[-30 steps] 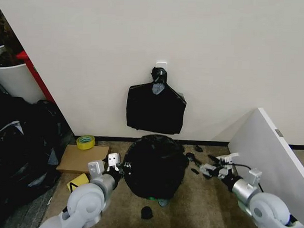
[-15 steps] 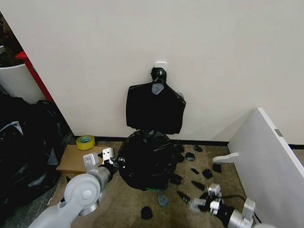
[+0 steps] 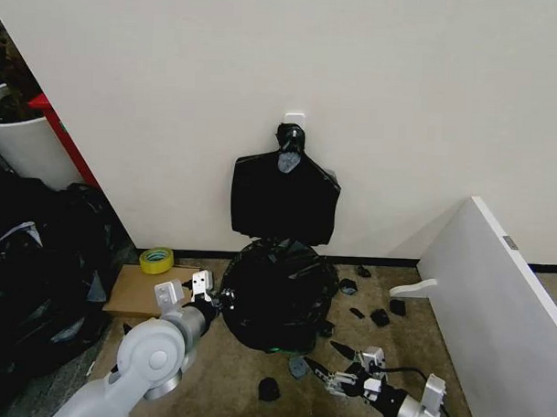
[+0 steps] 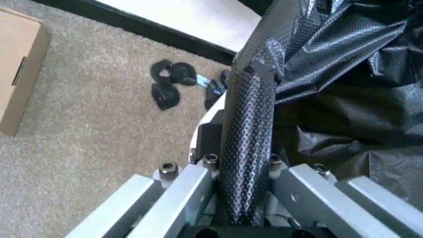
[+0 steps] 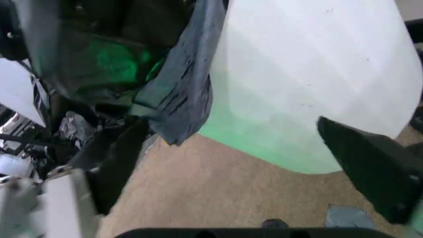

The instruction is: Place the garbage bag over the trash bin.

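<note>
The glossy black garbage bag (image 3: 280, 291) is draped over the trash bin, covering only its upper part, by the wall. In the right wrist view the trash bin (image 5: 317, 74) shows as a bare white wall below the bag's loose hem (image 5: 188, 84). My left gripper (image 3: 216, 301) is at the bag's left side. In its own wrist view the left gripper (image 4: 254, 79) is shut on a fold of the bag (image 4: 330, 44). My right gripper (image 3: 332, 366) is well above the carpet in front of the bin. The right gripper (image 5: 231, 129) is open, holding nothing.
A flat bundle of black bags (image 3: 285, 195) hangs on the wall above the bin. A yellow tape roll (image 3: 156, 259) and a cardboard box (image 3: 143, 291) lie at the left, beside a heap of black sacks (image 3: 38, 273). A white board (image 3: 495, 298) leans at the right. Black scraps (image 3: 380, 317) litter the carpet.
My right gripper left the bag's right side and moved nearly level toward the front of the bin. The bag shifted slightly left and back. My left gripper stayed on the bag's left side.
</note>
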You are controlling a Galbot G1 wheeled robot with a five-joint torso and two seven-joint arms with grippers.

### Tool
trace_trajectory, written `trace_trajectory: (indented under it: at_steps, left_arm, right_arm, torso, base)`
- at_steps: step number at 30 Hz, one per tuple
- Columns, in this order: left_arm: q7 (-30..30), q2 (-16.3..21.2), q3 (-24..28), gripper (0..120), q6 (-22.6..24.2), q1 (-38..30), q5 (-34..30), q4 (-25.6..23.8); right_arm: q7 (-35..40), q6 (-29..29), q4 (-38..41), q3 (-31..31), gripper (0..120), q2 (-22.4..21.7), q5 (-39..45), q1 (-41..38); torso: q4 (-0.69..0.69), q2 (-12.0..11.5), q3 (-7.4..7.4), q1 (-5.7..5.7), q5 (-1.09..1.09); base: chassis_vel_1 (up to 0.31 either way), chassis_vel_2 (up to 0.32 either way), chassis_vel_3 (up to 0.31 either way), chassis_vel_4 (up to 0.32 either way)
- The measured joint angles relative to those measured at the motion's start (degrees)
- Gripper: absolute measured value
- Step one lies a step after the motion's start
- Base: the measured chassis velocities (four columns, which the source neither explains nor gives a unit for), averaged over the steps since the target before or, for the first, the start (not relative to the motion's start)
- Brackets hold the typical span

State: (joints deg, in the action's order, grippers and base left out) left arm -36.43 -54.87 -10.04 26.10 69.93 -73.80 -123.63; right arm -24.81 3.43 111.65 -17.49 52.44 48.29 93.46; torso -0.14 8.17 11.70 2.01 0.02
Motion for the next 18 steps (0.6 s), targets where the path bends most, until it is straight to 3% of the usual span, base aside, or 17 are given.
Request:
trace_trajectory:
  at_steps: [4, 6, 12, 18]
  left_arm:
    - [0.07, -0.04, -0.06, 1, 0.09, 0.25, 0.15, -0.24]
    - [0.09, -0.05, -0.08, 1, 0.1, 0.29, 0.18, -0.26]
    - [0.37, -0.51, -0.2, 1, 0.33, 1.47, 1.2, -0.82]
    - [0.91, -0.81, -0.25, 1, 0.35, 2.27, 2.08, -1.01]
  right_arm:
    - [0.11, 0.3, -0.05, 0.76, 75, 0.49, -0.37, -0.19]
    - [0.11, 0.29, -0.06, 0.82, 73, 0.51, -0.41, -0.18]
    - [0.38, -0.58, -0.44, 0.94, 46, 0.87, -0.57, 0.39]
    - [0.14, -1.7, -0.43, 1.4, 29, 0.71, -0.92, 0.94]
  torso:
    - [-0.01, 0.0, 0.0, 0.0, 0.0]
    - [-0.01, 0.0, 0.0, 0.0, 0.0]
    - [-0.01, 0.0, 0.0, 0.0, 0.0]
    - [-0.01, 0.0, 0.0, 0.0, 0.01]
  base:
    - [0.0, 0.0, 0.0, 0.0]
    - [0.0, 0.0, 0.0, 0.0]
    - [0.0, 0.0, 0.0, 0.0]
    - [0.0, 0.0, 0.0, 0.0]
